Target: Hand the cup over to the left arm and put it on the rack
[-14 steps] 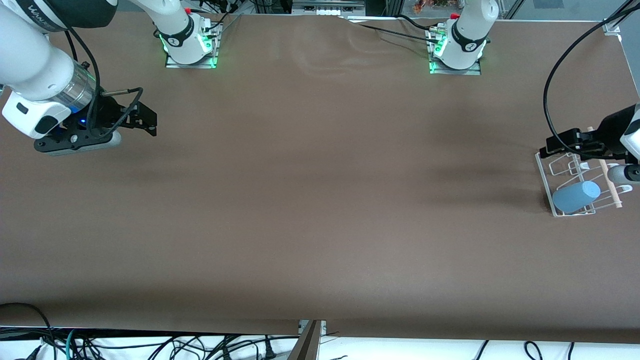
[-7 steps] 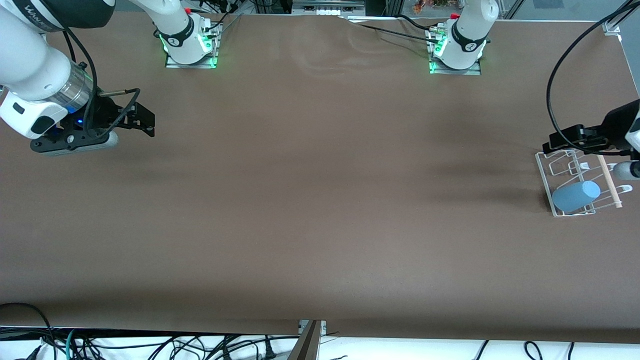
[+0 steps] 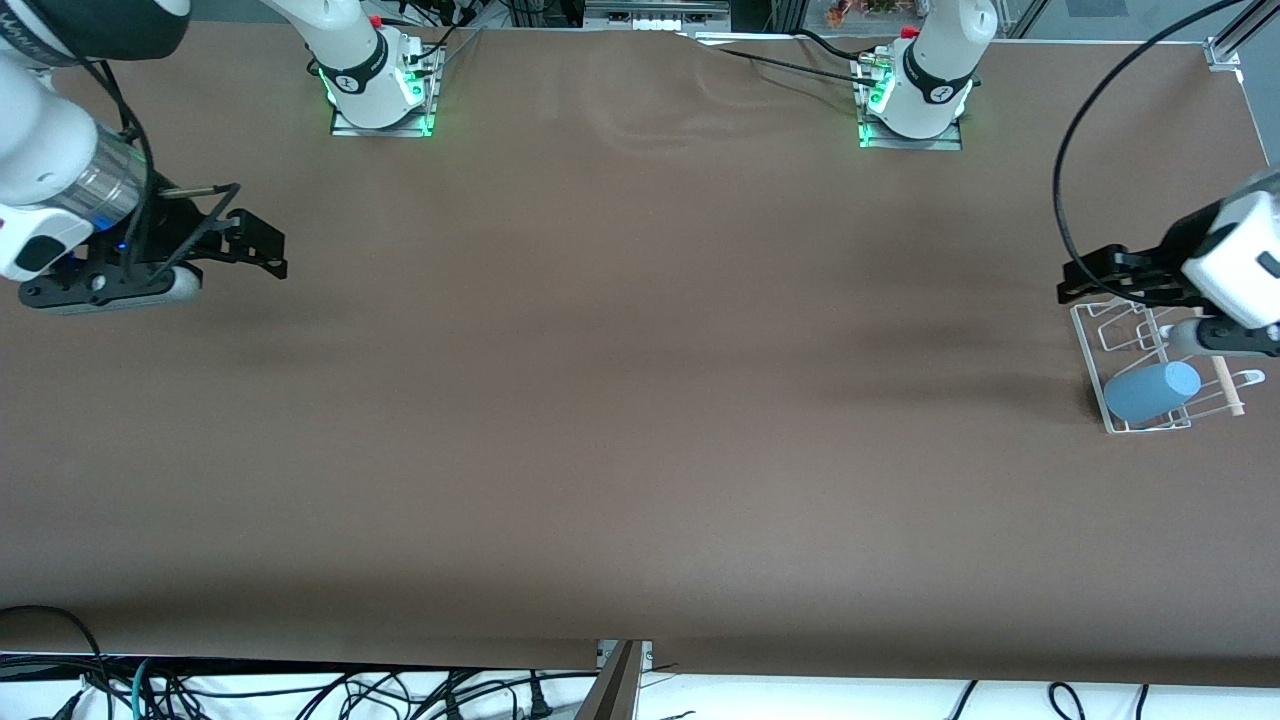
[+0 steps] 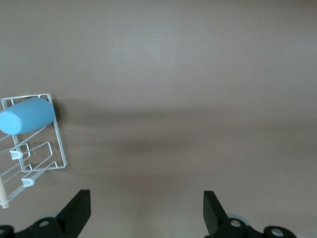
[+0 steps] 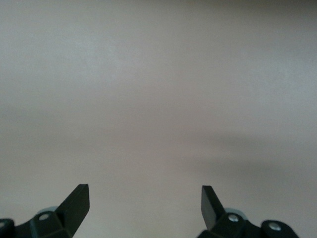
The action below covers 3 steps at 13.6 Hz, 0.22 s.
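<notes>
Look at the front view first: only it gives you both arms, each held up over its own end of the brown table [image 3: 640, 420]. The cup [image 3: 1152, 391], a smooth light-blue tapered tumbler, lies on its side on the rack [image 3: 1135, 425], at the rack's end nearer the front camera. The rack is thin white wire with upright loops and a pale wooden rod [image 3: 1228, 385] along one side.

Your left wrist view shows what the front view hides: the left gripper [image 4: 146, 210] has its fingers spread wide apart and holds nothing, hanging over bare table just beside the rack. The right wrist view shows only matte tabletop, with the right gripper [image 5: 145, 204] also spread and empty.
</notes>
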{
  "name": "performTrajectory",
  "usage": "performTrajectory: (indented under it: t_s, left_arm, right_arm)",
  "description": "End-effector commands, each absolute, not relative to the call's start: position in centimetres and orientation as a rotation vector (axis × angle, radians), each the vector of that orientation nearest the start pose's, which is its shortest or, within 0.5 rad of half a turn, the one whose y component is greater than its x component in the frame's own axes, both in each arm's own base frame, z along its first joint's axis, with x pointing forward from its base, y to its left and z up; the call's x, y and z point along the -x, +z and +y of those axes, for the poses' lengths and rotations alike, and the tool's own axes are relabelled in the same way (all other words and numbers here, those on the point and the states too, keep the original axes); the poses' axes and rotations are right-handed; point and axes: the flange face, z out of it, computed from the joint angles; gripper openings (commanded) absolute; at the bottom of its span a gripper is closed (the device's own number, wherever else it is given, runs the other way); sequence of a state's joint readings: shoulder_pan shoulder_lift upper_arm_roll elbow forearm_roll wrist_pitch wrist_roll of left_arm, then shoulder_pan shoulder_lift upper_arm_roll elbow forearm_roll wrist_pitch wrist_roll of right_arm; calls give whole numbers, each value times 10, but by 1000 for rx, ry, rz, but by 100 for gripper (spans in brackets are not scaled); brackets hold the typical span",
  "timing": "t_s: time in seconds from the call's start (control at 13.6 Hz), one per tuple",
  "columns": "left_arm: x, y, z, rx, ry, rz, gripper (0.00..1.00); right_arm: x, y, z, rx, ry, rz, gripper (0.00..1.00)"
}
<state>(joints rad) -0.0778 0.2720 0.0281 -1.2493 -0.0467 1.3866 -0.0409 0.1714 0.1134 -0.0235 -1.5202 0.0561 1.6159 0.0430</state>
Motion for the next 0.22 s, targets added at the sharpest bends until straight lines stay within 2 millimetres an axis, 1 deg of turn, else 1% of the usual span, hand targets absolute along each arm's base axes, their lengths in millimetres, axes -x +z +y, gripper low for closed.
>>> performTrajectory:
  t_s: [0.0, 0.15]
  left_arm:
    - [-612, 607, -37, 3148, 219, 10, 100]
    - [-612, 607, -37, 3153, 219, 13, 100]
  right_arm:
    - [-587, 592, 92, 3065, 31, -157, 100]
    - [-587, 592, 93, 3075, 28, -161, 100]
